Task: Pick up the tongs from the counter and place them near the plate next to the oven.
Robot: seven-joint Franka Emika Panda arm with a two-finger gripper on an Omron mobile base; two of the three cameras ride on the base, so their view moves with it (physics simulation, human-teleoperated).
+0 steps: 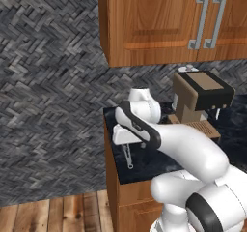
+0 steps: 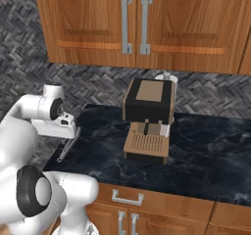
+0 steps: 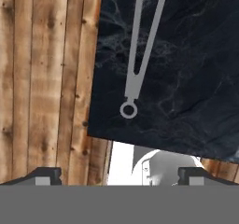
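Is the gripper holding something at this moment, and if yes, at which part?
Nothing is held. The gripper is open above the tongs, which lie flat on the counter.

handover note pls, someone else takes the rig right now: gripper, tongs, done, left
Gripper: jaws wide open, empty, above the tongs.
Tongs: flat on the counter by its left end; in the hand view the ring end points toward the counter edge.
Done: gripper brought over the tongs. No grasp yet.
Left: descend, close on the tongs, lift, carry to the plate by the oven, set them down beside it.
Also there: coffee machine mid-counter.
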